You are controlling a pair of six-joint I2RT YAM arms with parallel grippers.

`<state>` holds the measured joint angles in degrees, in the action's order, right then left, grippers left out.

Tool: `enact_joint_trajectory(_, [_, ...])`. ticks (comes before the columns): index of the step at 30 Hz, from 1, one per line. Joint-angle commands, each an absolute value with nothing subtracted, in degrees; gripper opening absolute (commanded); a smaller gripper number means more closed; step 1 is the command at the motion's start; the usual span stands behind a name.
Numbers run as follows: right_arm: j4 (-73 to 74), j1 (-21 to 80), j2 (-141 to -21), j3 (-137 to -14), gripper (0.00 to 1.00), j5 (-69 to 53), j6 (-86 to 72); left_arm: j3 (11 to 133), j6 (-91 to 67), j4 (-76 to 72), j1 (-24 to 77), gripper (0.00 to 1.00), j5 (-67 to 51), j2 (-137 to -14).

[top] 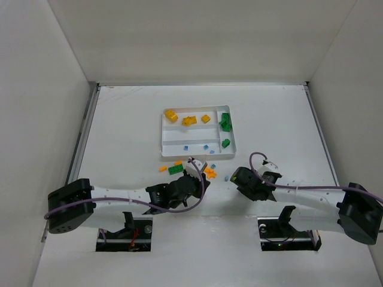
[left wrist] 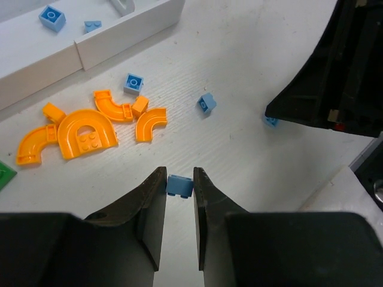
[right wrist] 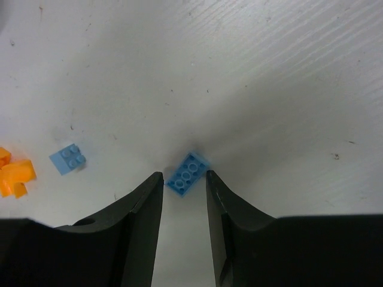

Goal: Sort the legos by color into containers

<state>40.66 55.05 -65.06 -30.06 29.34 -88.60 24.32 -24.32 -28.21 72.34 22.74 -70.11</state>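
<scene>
In the left wrist view a green brick [left wrist: 3, 173] is cut by the left edge. A blue brick [left wrist: 270, 121] is half hidden under the black right arm [left wrist: 335, 66], and the pale blue brick [left wrist: 179, 186] pinched in the left gripper [left wrist: 179, 174] shows only its far end. In the right wrist view orange pieces [right wrist: 15, 173] run off the left edge.

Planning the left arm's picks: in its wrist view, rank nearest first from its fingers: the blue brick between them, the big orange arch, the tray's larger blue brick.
1. The blue brick, between the fingers.
2. The orange arch, ahead left.
3. The tray brick, far top left.
</scene>
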Motion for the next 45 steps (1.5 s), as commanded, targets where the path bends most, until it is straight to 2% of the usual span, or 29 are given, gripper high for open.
enact_joint_trajectory(1, [38.2, 53.9, -66.5, -31.1, 0.40, 29.4, -91.2, 22.7, -24.6, -31.7, 72.8, 0.15, 22.7, -65.4])
enact_joint_trajectory(6, [33.5, 53.7, -71.9, -30.1, 0.38, 27.2, -92.8, 20.8, -24.9, -32.2, 72.2, 0.15, 21.9, -60.6])
enact_joint_trajectory(9, [31.7, 53.8, -75.6, -30.8, 0.30, 26.1, -92.5, 20.2, -24.9, -31.8, 71.6, 0.15, 21.9, -59.3])
enact_joint_trajectory(15, [34.4, 54.7, -78.6, -34.3, 0.25, 28.1, -90.1, 19.8, -25.1, -31.8, 70.6, 0.15, 21.8, -58.4])
enact_joint_trajectory(17, [35.5, 55.7, -78.6, -34.9, 0.30, 28.6, -89.4, 19.5, -25.3, -31.6, 70.0, 0.15, 21.8, -57.9])
enact_joint_trajectory(21, [37.5, 57.1, -79.0, -36.6, 0.48, 29.6, -86.2, 19.1, -25.9, -31.6, 68.6, 0.15, 21.8, -57.5])
enact_joint_trajectory(27, [40.2, 59.1, -82.8, -39.9, 0.48, 30.5, -82.2, 18.9, -26.1, -31.5, 67.5, 0.15, 21.5, -57.7])
enact_joint_trajectory(29, [41.0, 59.5, -84.7, -41.0, 0.44, 30.5, -81.1, 18.8, -26.3, -31.5, 67.5, 0.15, 21.4, -57.7])
enact_joint_trajectory(37, [43.7, 61.2, -89.6, -44.0, 0.20, 32.0, -80.9, 18.3, -26.8, -31.6, 65.5, 0.15, 20.8, -57.9])
enact_joint_trajectory(45, [43.0, 61.4, -76.4, -45.7, 0.17, 36.2, -76.8, 16.6, -28.5, -32.1, 62.0, 0.15, 21.5, -56.3])
